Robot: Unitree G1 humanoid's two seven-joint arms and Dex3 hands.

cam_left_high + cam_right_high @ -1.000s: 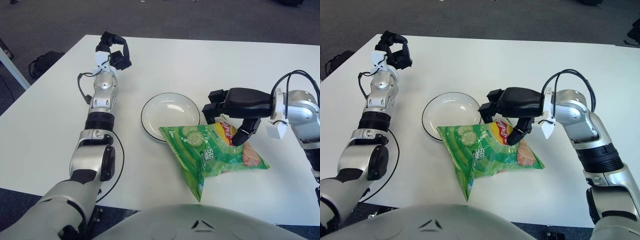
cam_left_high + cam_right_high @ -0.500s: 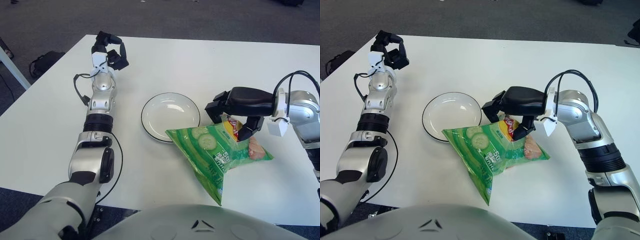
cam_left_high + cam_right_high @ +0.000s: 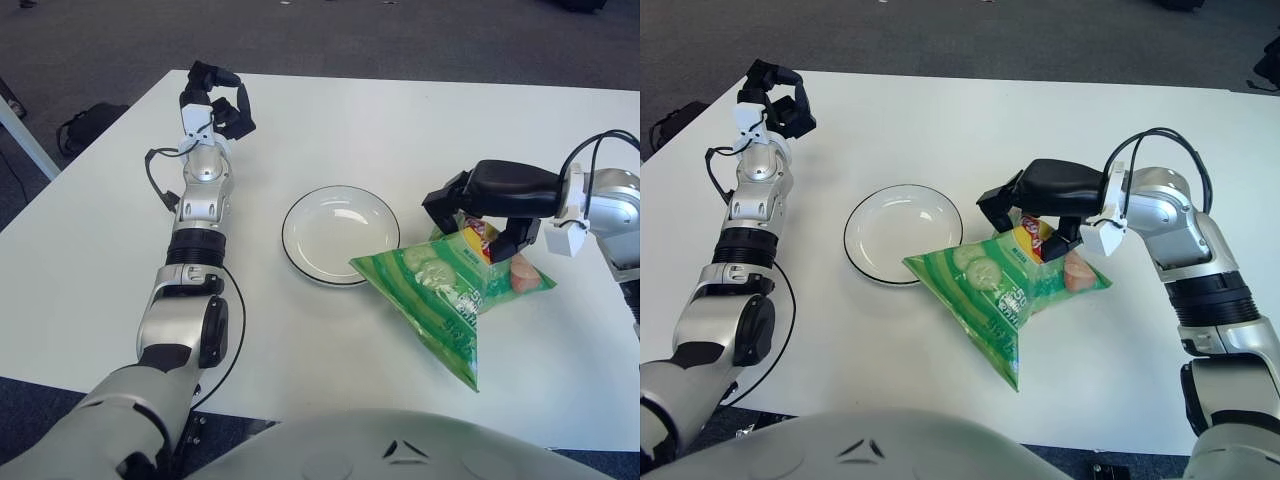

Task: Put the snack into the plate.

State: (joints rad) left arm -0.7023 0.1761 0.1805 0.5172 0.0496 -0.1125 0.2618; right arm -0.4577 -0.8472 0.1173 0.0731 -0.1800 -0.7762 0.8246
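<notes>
From the left eye, the right hand (image 3: 482, 215) has its fingers clamped on the top edge of the green chip bag (image 3: 450, 295), pinching it near the yellow and red patch. The bag hangs slack from that grip, its long lower corner trailing toward the near edge of the white table (image 3: 90, 250) and its left corner reaching just beside the plate (image 3: 340, 234) without clearly lying in it. The plate has nothing in it. The left hand (image 3: 215, 95) is up at the far left of the table, well apart from the plate, fingers curled round nothing.

From the right eye, the same grip shows more plainly: the dark fingers (image 3: 1062, 240) close over the bag's upper rim while the rest droops and creases. I'd judge this bag light, puffy and floppy, with a slick film that could slide out of a shallow pinch, and the chips inside will crush if squeezed through the middle. The sealed top seam, where the hand has it now, looks the sensible hold; the body would swing, so it wants carrying low and being laid across the plate rather than dropped
</notes>
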